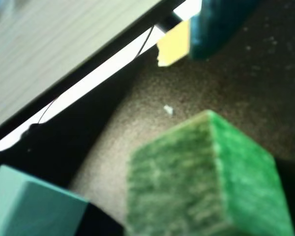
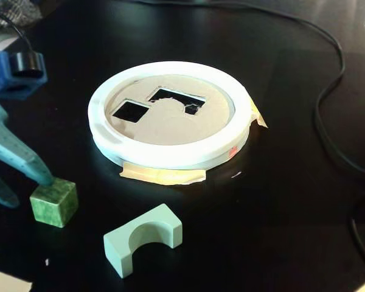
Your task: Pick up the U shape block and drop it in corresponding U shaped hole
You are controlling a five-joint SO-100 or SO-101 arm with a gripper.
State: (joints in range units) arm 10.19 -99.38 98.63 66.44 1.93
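Two green blocks lie on the black table (image 2: 280, 201) in the fixed view. The pale mint arch block (image 2: 143, 238) rests near the front edge with its half-round notch facing the camera, free of any contact. To its left and a little farther back sits the darker marbled cube (image 2: 54, 202).

The teal gripper (image 2: 25, 188) comes in from the left of that view. One finger (image 2: 18, 152) slants down so that its tip meets the cube's top back corner; the other finger shows only as a short stub lower left, just beside the cube. The fingers are spread apart and hold nothing; the cube stands on the table.

Behind the blocks is a tan disc with a white rim (image 2: 170, 155), taped down with yellowish tape (image 2: 161, 175). The disc has a small square cutout (image 2: 130, 111) on the left and, just right of it, the longer cutout with a rounded tab (image 2: 175, 100). The arch block lies well apart from this opening, in front of the ring. A black cable (image 2: 328, 91) curves along the right side.

In the blurred wrist view the cube (image 1: 206, 177) fills the lower middle, and a pale mint corner (image 1: 29, 206), seemingly the arch block, shows at lower left.
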